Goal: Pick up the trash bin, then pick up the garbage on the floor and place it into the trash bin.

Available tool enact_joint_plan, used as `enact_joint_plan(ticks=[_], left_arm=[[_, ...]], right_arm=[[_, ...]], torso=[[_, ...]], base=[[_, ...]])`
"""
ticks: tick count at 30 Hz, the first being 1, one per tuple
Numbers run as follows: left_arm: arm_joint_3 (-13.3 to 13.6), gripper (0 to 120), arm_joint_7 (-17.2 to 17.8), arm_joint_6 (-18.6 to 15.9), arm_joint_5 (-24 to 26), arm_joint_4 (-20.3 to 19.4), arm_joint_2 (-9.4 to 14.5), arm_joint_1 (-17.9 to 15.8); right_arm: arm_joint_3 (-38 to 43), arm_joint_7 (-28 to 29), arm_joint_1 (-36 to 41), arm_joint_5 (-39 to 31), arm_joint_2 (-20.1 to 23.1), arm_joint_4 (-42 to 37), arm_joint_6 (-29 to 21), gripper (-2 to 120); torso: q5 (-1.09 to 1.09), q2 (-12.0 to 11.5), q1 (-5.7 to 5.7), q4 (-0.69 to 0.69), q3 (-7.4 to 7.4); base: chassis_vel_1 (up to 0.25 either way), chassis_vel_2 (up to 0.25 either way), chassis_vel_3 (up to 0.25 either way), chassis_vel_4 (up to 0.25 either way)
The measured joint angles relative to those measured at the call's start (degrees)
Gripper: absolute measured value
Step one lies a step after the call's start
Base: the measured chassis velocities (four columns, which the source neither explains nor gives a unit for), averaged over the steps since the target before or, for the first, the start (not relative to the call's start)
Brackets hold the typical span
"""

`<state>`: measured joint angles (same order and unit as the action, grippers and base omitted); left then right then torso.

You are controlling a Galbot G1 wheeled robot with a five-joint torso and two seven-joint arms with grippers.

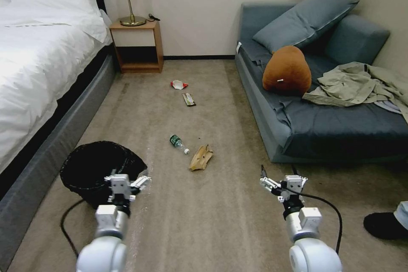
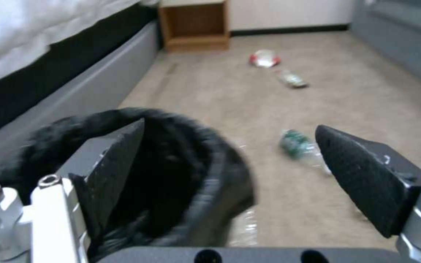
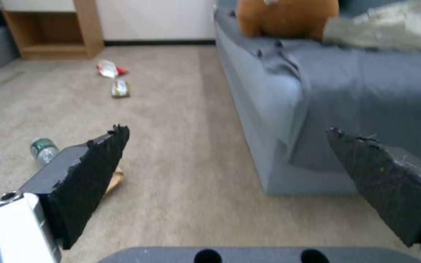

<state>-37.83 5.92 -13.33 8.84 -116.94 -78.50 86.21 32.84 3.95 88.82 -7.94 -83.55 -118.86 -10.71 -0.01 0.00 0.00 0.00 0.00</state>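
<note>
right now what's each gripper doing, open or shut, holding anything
Left gripper: open, empty, at the trash bin rim.
Right gripper: open, empty, above the carpet.

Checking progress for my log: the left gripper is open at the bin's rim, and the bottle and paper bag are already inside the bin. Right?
Not quite. The head view shows the bottle and paper bag on the carpet beside the trash bin. The left gripper is open at its rim.

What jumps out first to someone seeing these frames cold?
The trail of litter down the carpet: red-and-white wrapper, dark wrapper, bottle and paper bag, running between the bed and the sofa. Next, the black-lined bin beside the bed, with the open left gripper at its rim; the right gripper hangs open over bare carpet.
</note>
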Motion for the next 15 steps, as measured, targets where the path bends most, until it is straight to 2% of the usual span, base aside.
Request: enact_joint_plan(ticks=[1, 3, 4, 5, 8, 9, 10, 11, 12, 14, 15], left_arm=[[0.0, 90, 0.0, 0.0, 0.0, 0.0, 0.0, 0.0], [-1.7, 90, 1.6, -3.6, 2.4, -0.6, 2.1, -0.7], [-1.7, 90, 1.6, -3.6, 2.4, -0.6, 2.1, -0.7], [-2.9, 90, 2.7, -6.2, 4.1, -1.1, 3.5, -1.2], [-3.3, 90, 3.1, -7.1, 4.7, -1.3, 4.2, -1.4], [-4.6, 90, 4.1, -9.5, 6.3, -1.8, 5.5, -1.6], [-4.6, 90, 4.1, -9.5, 6.3, -1.8, 5.5, -1.6], [-5.9, 89, 5.0, -11.8, 7.8, -2.6, 6.8, -2.0], [-7.3, 88, 6.1, -14.6, 9.6, -3.2, 8.3, -2.4], [-8.0, 88, 6.6, -15.9, 10.5, -3.5, 8.9, -2.5], [-9.4, 88, 7.7, -18.5, 12.2, -4.3, 10.4, -2.9]], right_arm=[[0.0, 0.0, 0.0, 0.0, 0.0, 0.0, 0.0, 100], [0.4, 1.3, 0.0, -2.5, 0.8, -1.4, -3.5, 100], [0.4, 1.3, 0.0, -2.5, 0.8, -1.4, -3.5, 100], [0.7, 2.2, 0.0, -4.3, 1.3, -2.4, -5.9, 100], [1.1, 3.4, 0.0, -6.7, 2.0, -3.6, -9.1, 100], [1.6, 4.7, 0.0, -9.1, 2.7, -5.0, -12.4, 100], [1.6, 4.7, 0.0, -9.1, 2.7, -5.0, -12.4, 100], [1.8, 5.6, 0.0, -10.8, 3.2, -5.9, -14.8, 100], [2.2, 6.6, 0.1, -12.9, 3.8, -7.0, -17.5, 100], [2.3, 7.0, 0.1, -13.6, 4.1, -7.4, -18.4, 100], [2.6, 7.8, 0.1, -15.3, 4.6, -8.3, -20.8, 100]], torso=[[0.0, 0.0, 0.0, 0.0, 0.0], [0.0, 0.0, 0.0, 0.0, 0.0], [0.0, 0.0, 0.0, 0.0, 0.0], [0.0, 0.0, 0.0, 0.0, 0.0], [0.02, 0.0, 0.0, 0.0, 0.0], [-0.05, 0.0, 0.0, 0.0, 0.0], [-0.05, 0.0, 0.0, 0.0, 0.0], [0.04, 0.0, 0.0, 0.0, 0.0], [0.0, 0.0, 0.0, 0.0, 0.0], [-0.02, 0.0, 0.0, 0.01, 0.0], [0.01, 0.0, 0.0, 0.0, 0.0]], base=[[0.0, 0.0, 0.0, 0.0], [0.0, 0.0, 0.0, 0.0], [0.0, 0.0, 0.0, 0.0], [0.0, 0.0, 0.0, 0.0], [0.0, 0.0, 0.0, 0.0], [0.0, 0.0, 0.0, 0.0], [0.0, 0.0, 0.0, 0.0], [0.0, 0.0, 0.0, 0.0], [0.0, 0.0, 0.0, 0.0], [0.0, 0.0, 0.0, 0.0], [0.0, 0.0, 0.0, 0.0]])
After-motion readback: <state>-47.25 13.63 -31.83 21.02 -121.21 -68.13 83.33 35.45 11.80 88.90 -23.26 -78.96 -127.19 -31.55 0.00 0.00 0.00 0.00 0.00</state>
